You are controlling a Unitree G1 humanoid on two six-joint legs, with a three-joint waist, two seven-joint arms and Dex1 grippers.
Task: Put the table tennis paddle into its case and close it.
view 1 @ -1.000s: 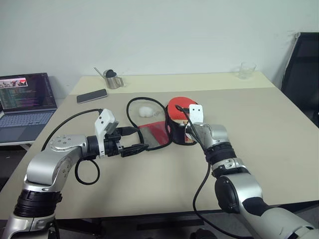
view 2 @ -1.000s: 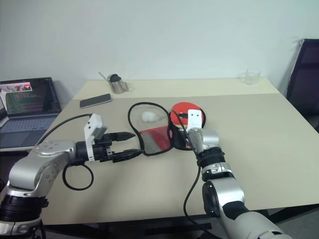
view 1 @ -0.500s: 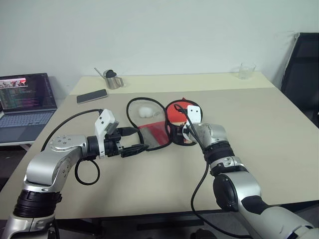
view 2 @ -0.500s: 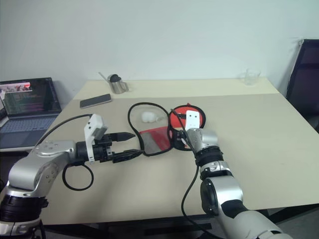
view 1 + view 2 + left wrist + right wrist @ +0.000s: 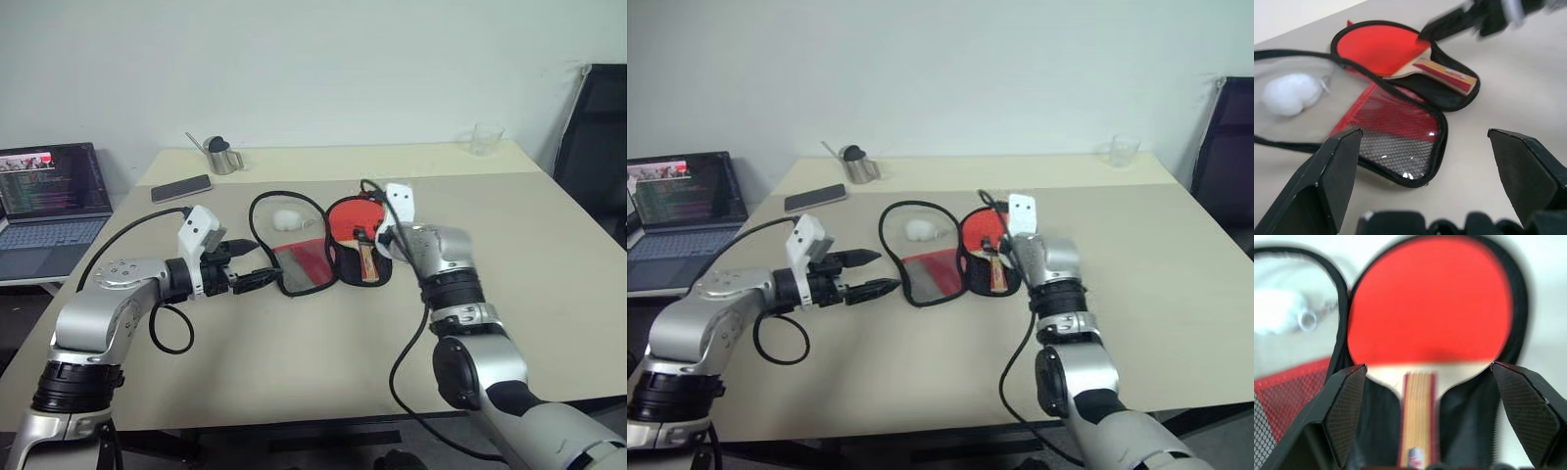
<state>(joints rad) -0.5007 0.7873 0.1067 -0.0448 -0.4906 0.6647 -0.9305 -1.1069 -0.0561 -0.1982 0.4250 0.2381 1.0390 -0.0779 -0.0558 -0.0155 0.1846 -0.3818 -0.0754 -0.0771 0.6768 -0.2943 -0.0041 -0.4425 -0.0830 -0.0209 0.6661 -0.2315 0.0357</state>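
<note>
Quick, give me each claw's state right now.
Left claw: open, holding nothing.
Right claw: open, holding nothing, above the table tennis paddle lying in the case.

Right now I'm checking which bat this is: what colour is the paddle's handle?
Light wood with a dark-red stripe on the paddle's handle, clearest in the left wrist view.

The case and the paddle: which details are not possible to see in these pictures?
- Case zipper: too small in the eye views, not resolved in the left wrist view.
- Paddle handle end: cut off by the bottom edge in the right wrist view.
- White object behind the case's clear panel: blurred; identity unclear.
</note>
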